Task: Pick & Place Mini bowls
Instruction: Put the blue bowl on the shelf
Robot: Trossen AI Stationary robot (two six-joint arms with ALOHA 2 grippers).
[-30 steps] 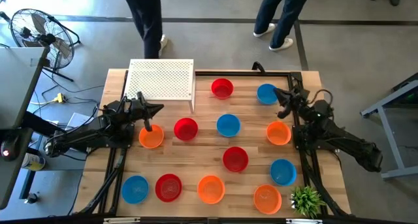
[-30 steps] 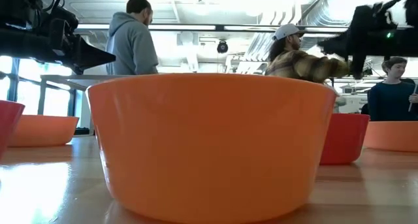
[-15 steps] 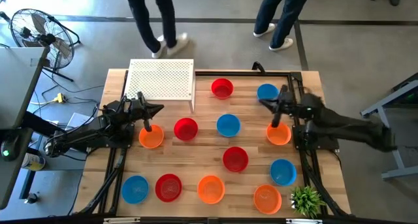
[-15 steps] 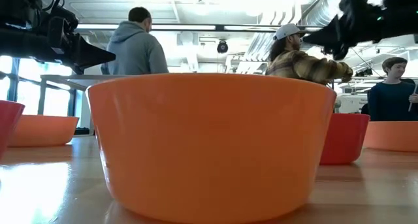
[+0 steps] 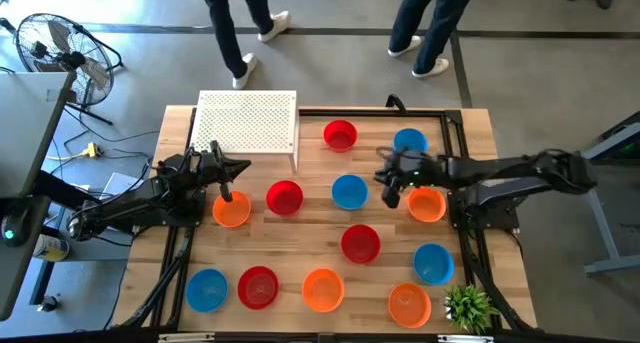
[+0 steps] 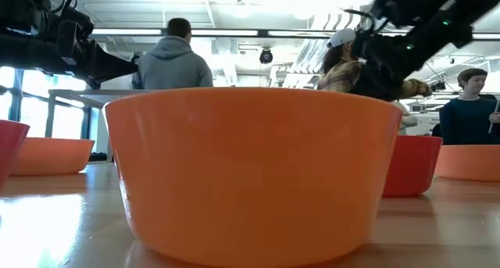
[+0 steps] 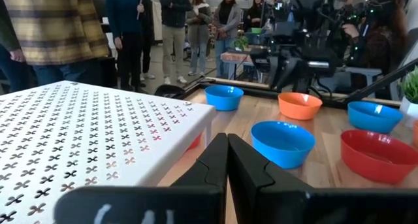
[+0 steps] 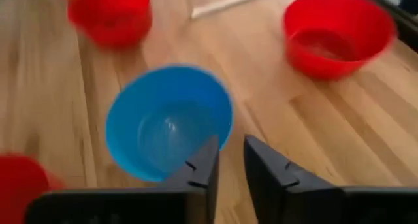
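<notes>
Over the last second your right arm swung out from the table's 3 o'clock edge toward the centre, and its gripper (image 5: 392, 186) arrived just right of the central blue bowl (image 5: 349, 191). Its fingers (image 8: 264, 164), pressed together a second ago, had parted a little: the right wrist view showed a narrow gap between them, lined up with the rim of that blue bowl (image 8: 169, 121). They held nothing. I judged this the approach to a pick, with the blue bowl the likely target and the grip not yet made.

Your left arm had not moved. Its gripper (image 5: 226, 191) hung over the orange bowl (image 5: 232, 210) at 9 o'clock, fingers (image 7: 212, 162) pressed together and empty.

The bowls lay scattered across the wooden table (image 5: 310, 228), none stacked and none lifted: a red bowl (image 5: 340, 135) and a blue one (image 5: 408, 141) toward 12 o'clock, another red bowl (image 5: 285, 197) left of centre, an orange one (image 5: 427, 204) just right of the right gripper, and more in a row toward 6 o'clock.

All were small, round and smooth, of glossy plastic with thin rims and slightly tapered walls, so a pinch on the wall should hold but could slip. The table was planked wood. The white stand (image 5: 247, 123) at 11 o'clock was a flat perforated panel.
</notes>
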